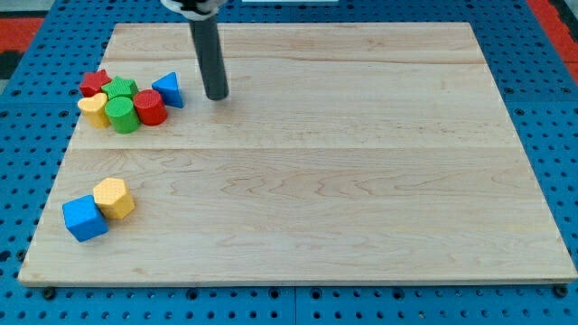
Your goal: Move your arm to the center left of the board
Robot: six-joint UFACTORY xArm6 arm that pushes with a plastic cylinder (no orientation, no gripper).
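Pale wooden board (361, 181) — my tip (217, 96) just beside blue triangular block (168, 88).

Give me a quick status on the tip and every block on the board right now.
My tip: on the board, just right of the blue triangle, apart.
Red star, green block, yellow heart, green cylinder, red cylinder: clustered, upper left.
Yellow hexagon, blue cube: touching, lower left.
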